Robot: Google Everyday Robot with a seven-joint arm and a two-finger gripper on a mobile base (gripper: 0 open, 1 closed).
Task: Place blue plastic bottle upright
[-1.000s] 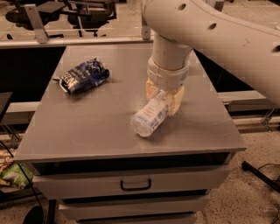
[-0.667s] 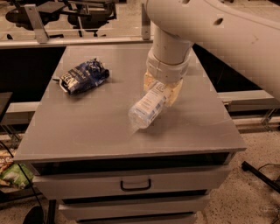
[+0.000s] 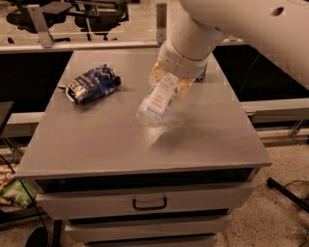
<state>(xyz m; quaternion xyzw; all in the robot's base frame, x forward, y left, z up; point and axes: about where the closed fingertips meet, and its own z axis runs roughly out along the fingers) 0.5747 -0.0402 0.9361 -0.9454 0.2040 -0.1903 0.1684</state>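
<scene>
The blue plastic bottle (image 3: 157, 100) is a clear bottle with a white-and-blue label. It hangs tilted above the grey table (image 3: 120, 140), its lower end pointing down-left, its upper end hidden between the fingers. My gripper (image 3: 170, 82), with translucent amber fingers, is shut on the bottle's upper part near the table's middle, under the white arm.
A dark blue and white foil snack bag (image 3: 91, 83) lies at the table's back left. The table has drawers with a handle (image 3: 149, 203) at the front. Office chairs (image 3: 72, 12) stand behind a rail. Cables lie on the floor at the right.
My gripper has lifted the bottle off the table and moved it up and back. The bottle's lower end now hangs in the air instead of resting on the surface.
</scene>
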